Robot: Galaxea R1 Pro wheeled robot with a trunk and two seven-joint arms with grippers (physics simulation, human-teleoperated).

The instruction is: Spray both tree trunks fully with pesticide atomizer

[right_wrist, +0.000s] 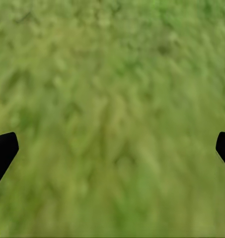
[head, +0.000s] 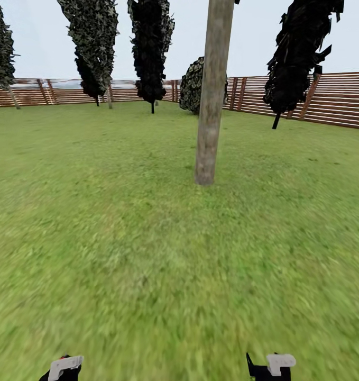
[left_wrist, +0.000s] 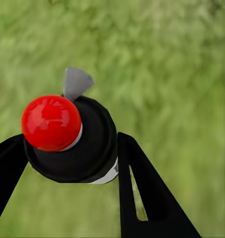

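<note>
A thick, bare, mottled grey-brown tree trunk [head: 213, 95] rises from the green grass floor [head: 147, 238] ahead, a little right of centre. In the left wrist view my left gripper [left_wrist: 67, 158] is shut on the pesticide atomizer [left_wrist: 72, 139], a black round body with a red knob and a grey nozzle, held between the two black fingers [left_wrist: 142, 188] above the grass. My right gripper [right_wrist: 112, 148] is open over bare grass, only its black fingertips [right_wrist: 3, 151] showing at the edges. Both arms' ends [head: 65, 368] [head: 272, 368] sit at the bottom of the head view.
A brown slatted wooden fence [head: 332, 98] rings the lawn at the back and right. Dark thin-stemmed leafy trees [head: 150, 53] [head: 301, 58] [head: 92, 47] and a round bush [head: 192, 87] stand near the fence. Open grass lies between me and the trunk.
</note>
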